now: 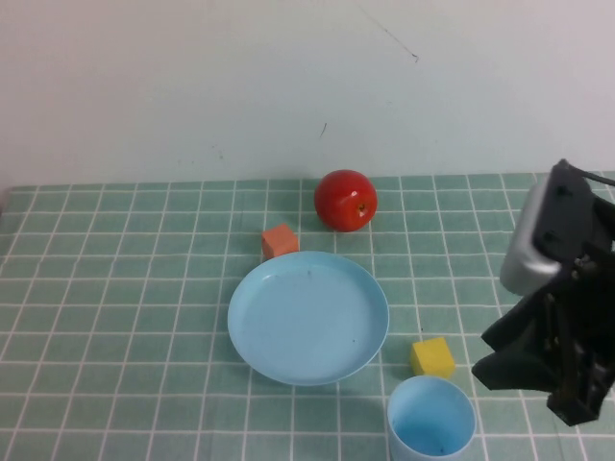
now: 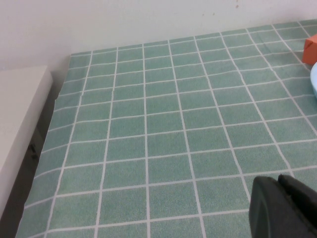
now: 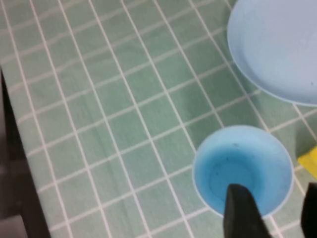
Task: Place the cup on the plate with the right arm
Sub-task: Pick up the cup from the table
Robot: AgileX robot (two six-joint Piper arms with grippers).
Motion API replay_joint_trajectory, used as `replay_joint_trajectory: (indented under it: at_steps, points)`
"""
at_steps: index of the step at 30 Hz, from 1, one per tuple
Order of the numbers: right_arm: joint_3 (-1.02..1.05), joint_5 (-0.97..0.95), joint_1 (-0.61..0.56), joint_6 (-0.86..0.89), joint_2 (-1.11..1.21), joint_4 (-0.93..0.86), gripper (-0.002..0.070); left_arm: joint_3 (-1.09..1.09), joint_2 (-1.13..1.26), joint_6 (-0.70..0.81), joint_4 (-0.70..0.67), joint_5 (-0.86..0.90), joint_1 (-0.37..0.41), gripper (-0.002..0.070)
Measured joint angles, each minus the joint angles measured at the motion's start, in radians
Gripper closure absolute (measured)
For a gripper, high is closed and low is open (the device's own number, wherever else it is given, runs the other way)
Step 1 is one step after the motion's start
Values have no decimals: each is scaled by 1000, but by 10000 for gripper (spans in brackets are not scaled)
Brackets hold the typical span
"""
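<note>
The light blue cup (image 1: 430,419) stands upright and empty at the table's front, right of centre. The light blue plate (image 1: 307,317) lies in the middle, to the cup's left and farther back. My right gripper (image 1: 490,355) is open, just right of the cup and above it, holding nothing. In the right wrist view one finger (image 3: 241,213) shows over the cup's (image 3: 242,166) near rim, the other outside it, with the gripper (image 3: 275,213) between; the plate (image 3: 277,49) lies beyond. My left gripper (image 2: 277,187) is shut over bare mat and is out of the high view.
A yellow cube (image 1: 432,356) sits just behind the cup, between it and the plate's right rim. An orange cube (image 1: 279,241) touches the plate's far edge. A red apple (image 1: 345,200) stands farther back. The mat's left edge (image 2: 49,148) drops off beside a white ledge.
</note>
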Motion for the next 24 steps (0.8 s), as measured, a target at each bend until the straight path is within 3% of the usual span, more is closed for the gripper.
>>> replay_joint_trajectory:
  at_steps: [3,6,14,24]
  points:
    - [-63,8,18,59,76,-109,320,0,0,0,0,0,0,678]
    - [-103,9,20,73,158,-153,279,0,0,0,0,0,0,678]
    - [-127,-46,20,78,382,-165,262,0,0,0,0,0,0,678]
    - [-127,-65,20,79,482,-145,262,0,0,0,0,0,0,678]
